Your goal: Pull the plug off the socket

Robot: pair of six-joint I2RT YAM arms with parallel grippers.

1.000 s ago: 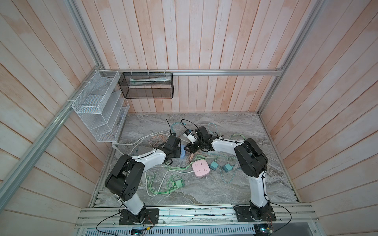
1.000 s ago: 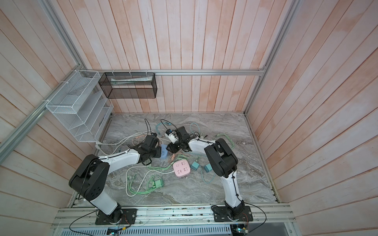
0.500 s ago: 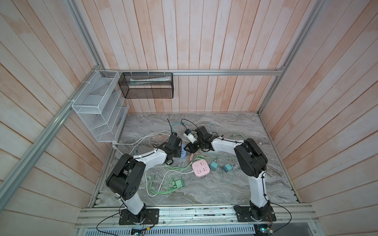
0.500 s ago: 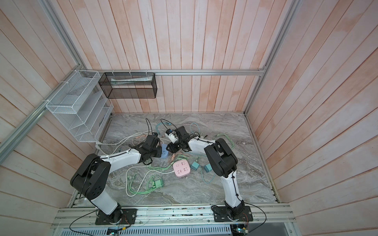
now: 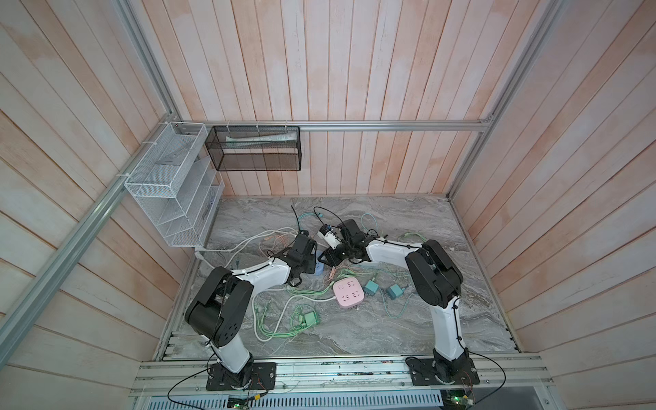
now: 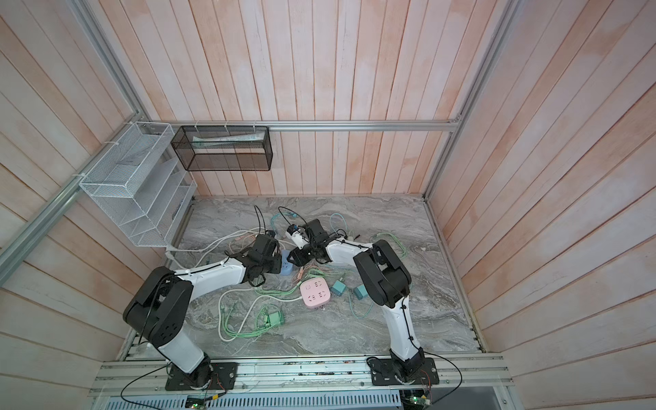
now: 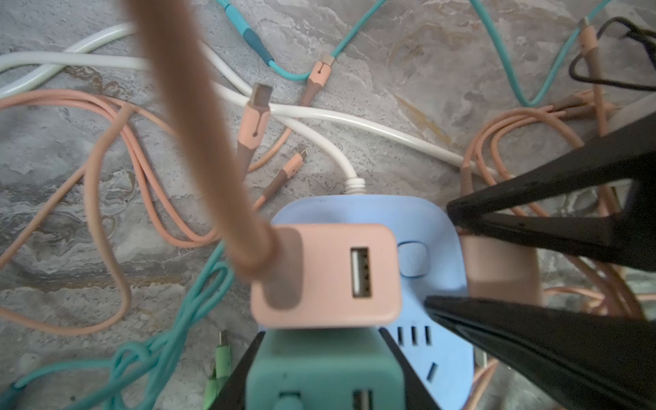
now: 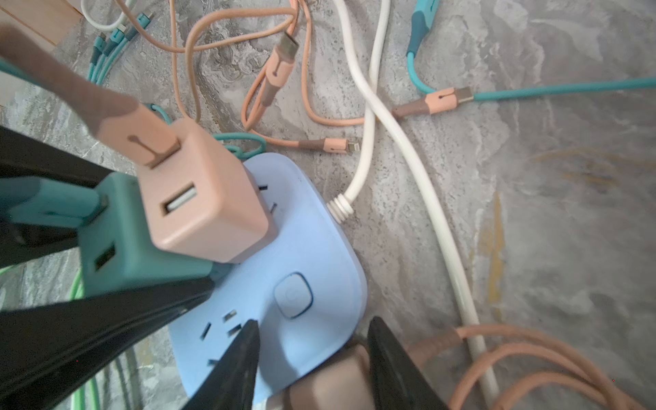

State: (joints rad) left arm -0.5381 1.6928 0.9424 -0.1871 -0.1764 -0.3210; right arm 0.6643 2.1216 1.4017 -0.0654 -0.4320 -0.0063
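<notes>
Centred on the surface (image 5: 372, 337), a light, rigid-looking teal plastic cube plug (image 7: 319, 376) in a blue rounded socket (image 7: 419, 220) is clenched by its flat sides in the left pincer (image 7: 323, 349); whether the right pincer (image 8: 315, 323) grips cannot be told.

Pale wood-plank walls (image 5: 355, 71) close in three sides under soft, even light. A grey marble-patterned counter (image 5: 355, 340) lies at the bottom. Aluminium rails (image 5: 390, 125) run along the walls. A white wire rack (image 5: 170, 191) and a black mesh basket (image 5: 253, 167) hang from them near the back left corner.
</notes>
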